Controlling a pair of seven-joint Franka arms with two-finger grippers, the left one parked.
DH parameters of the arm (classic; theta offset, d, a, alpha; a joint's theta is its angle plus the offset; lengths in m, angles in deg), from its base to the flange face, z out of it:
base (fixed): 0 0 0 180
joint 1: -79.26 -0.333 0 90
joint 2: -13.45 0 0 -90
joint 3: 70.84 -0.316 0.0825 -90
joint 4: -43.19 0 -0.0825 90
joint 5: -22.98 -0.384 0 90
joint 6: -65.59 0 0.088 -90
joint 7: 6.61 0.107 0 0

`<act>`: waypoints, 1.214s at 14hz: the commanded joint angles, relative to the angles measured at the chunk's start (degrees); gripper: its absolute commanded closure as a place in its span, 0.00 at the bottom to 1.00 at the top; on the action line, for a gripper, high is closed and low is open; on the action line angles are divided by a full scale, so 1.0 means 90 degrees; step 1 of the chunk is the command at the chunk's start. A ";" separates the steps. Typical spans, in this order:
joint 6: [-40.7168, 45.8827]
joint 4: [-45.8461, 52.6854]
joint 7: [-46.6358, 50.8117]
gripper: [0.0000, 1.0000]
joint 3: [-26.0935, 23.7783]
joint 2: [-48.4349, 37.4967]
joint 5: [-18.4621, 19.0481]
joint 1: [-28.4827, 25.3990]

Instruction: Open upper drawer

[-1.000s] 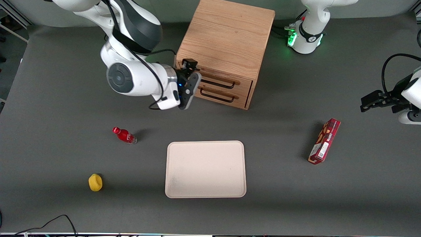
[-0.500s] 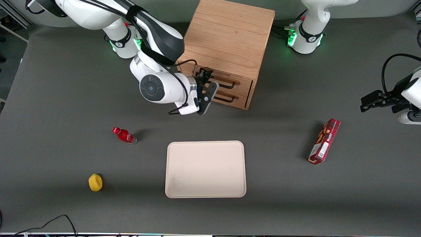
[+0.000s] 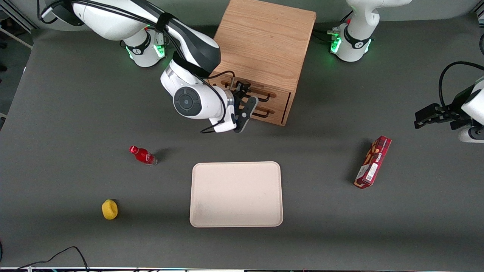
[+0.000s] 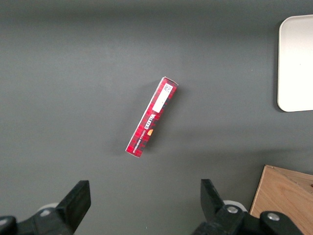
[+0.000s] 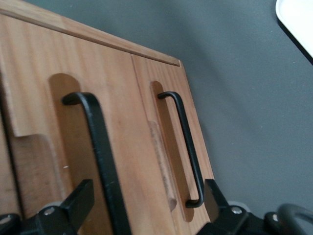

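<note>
The light oak cabinet [image 3: 262,41] stands at the back of the table. Its upper drawer [image 3: 278,94] is shut, flush with the lower drawer [image 3: 278,112] under it. My right gripper [image 3: 247,99] is open, right in front of the two drawer fronts and pointing at them. In the right wrist view the upper drawer's black wire handle [image 5: 100,152] runs between my open fingers [image 5: 73,205], close to one of them. The lower drawer's handle [image 5: 188,152] ends near the other finger. The gripper [image 5: 144,213] holds nothing.
A beige tray [image 3: 236,194] lies nearer the front camera than the cabinet. A red bottle [image 3: 143,155] and a yellow lump [image 3: 109,209] lie toward the working arm's end. A red box [image 3: 373,161] lies toward the parked arm's end and shows in the left wrist view [image 4: 151,116].
My right arm has swung along the cabinet front toward the parked arm's end. The gripper went from the cabinet's corner to in front of the drawer handles. The drawers have not moved.
</note>
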 commanded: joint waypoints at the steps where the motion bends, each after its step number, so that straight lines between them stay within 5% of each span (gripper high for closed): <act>1: -0.0204 0.0127 0.0266 0.00 -0.0083 0.0220 0.0227 -0.0098; 17: 0.0127 0.1609 0.0247 0.00 0.0493 0.1040 0.0725 0.0068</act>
